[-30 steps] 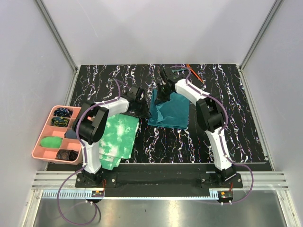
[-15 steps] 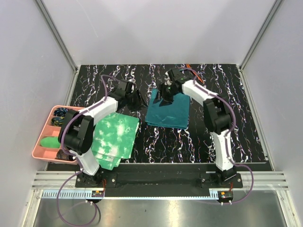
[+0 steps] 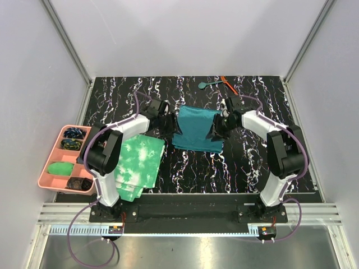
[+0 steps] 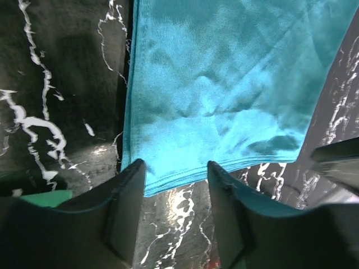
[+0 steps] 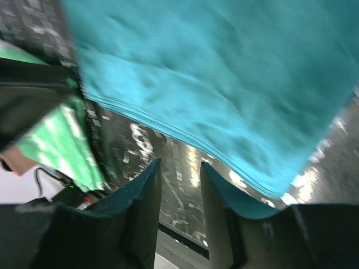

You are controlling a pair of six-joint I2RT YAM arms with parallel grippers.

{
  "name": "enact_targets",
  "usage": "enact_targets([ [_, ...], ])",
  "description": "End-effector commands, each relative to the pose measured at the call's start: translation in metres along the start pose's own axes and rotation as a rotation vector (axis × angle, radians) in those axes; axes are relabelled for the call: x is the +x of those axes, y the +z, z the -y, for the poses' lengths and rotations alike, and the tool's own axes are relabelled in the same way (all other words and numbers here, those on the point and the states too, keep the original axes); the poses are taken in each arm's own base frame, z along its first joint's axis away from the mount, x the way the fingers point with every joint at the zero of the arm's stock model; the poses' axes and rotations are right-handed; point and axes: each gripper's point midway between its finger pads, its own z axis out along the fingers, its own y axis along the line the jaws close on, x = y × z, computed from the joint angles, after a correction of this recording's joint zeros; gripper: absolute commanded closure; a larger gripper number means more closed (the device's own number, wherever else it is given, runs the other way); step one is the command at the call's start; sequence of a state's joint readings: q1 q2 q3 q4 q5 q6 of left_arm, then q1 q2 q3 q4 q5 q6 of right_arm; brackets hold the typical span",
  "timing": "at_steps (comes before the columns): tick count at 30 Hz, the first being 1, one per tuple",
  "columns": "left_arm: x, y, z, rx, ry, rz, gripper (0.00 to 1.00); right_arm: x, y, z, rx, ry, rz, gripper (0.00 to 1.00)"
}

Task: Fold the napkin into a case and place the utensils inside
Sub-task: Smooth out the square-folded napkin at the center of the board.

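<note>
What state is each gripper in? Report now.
Left gripper: open, holding nothing, tips at the napkin edge.
Right gripper: open, holding nothing.

Plain teal napkin (image 3: pixel 196 128), white-veined black table (image 3: pixel 280 162)

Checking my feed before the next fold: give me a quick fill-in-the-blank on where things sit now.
The napkin lies ___ the left end effector and the right end effector. Both are ___, gripping nothing. The pink tray sits on the robot's ___ side.
Missing: between; open; left.
</note>
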State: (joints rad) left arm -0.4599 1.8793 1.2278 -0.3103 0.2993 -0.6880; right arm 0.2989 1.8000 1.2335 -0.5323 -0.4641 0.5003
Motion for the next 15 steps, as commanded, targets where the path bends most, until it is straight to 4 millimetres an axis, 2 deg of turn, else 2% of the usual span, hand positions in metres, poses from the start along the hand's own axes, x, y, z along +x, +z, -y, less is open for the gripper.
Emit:
enact_targets([
  [1,-0.029,-0.028,0.006,-0.041,0.106,0.126,0.4,-0.005,-0.022,0.014,0.055,-0.039,0.095,0.56],
  [2,-0.026,-0.028,-0.003,-0.082,0.124,0.109,0.39,0.002,-0.021,0.021,0.08,-0.035,0.082,0.53],
  [3,-0.029,-0.03,-0.001,-0.087,0.136,0.108,0.37,0.004,-0.022,0.025,0.098,-0.039,0.083,0.5],
  [7,-0.016,-0.014,-0.017,-0.139,0.142,0.011,0.36,0.008,-0.027,0.045,0.193,-0.053,0.091,0.45],
  [15,-0.011,0.004,-0.018,-0.114,0.145,-0.055,0.43,0.014,-0.022,0.06,0.233,-0.057,0.06,0.44],
])
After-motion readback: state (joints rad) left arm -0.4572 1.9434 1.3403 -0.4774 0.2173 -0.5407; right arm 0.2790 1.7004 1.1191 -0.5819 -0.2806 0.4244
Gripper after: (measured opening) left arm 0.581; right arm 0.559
